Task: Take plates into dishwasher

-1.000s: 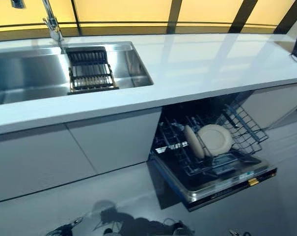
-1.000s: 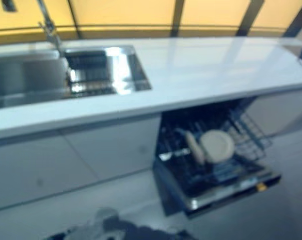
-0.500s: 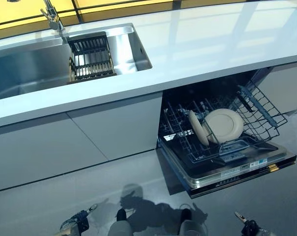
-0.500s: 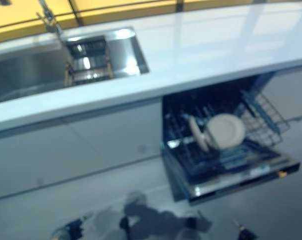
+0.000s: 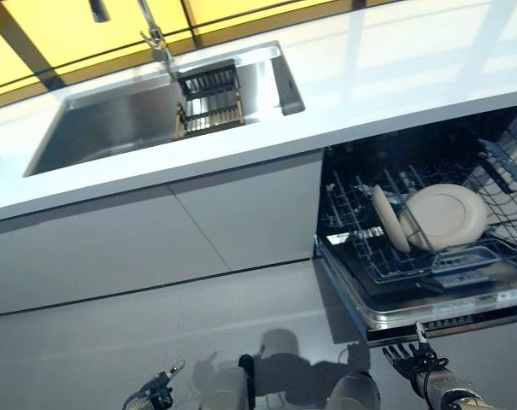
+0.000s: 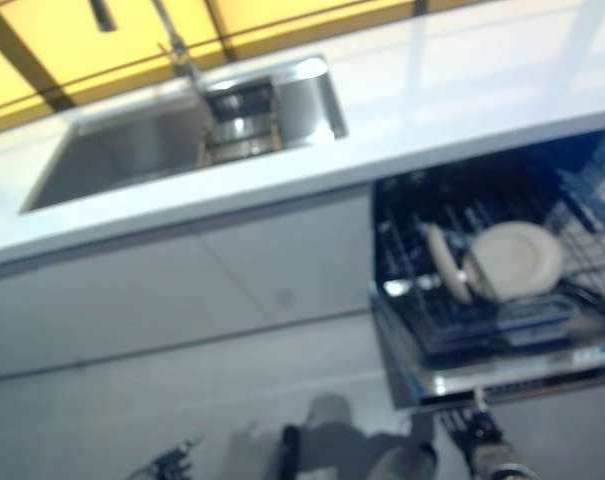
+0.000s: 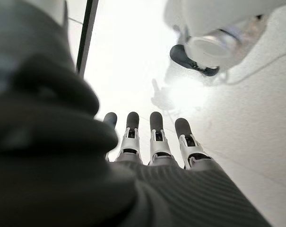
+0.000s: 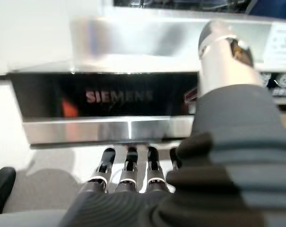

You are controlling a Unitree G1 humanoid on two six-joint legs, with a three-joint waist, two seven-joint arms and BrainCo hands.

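A white countertop (image 5: 395, 77) runs across the upper part of the frame, with a steel sink (image 5: 113, 128) sunk into it at upper left. A dark drying rack (image 5: 208, 98) sits in the sink's right end, and a faucet (image 5: 155, 38) rises behind it. Plain grey cabinet fronts (image 5: 155, 235) fill the middle. At right, under the counter, the dishwasher (image 5: 429, 299) stands open, its door down and its wire basket (image 5: 361, 248) pulled out. Two cream plates (image 5: 446, 216) stand on edge in the basket (one faces me, the other is turned edge-on just beside it). There is lettering on the door's front edge. My right hand (image 5: 412, 363) hangs low at lower right, just before the door, fingers straight and empty. My left hand (image 5: 155, 395) shows at the bottom left, fingers straight, holding nothing.
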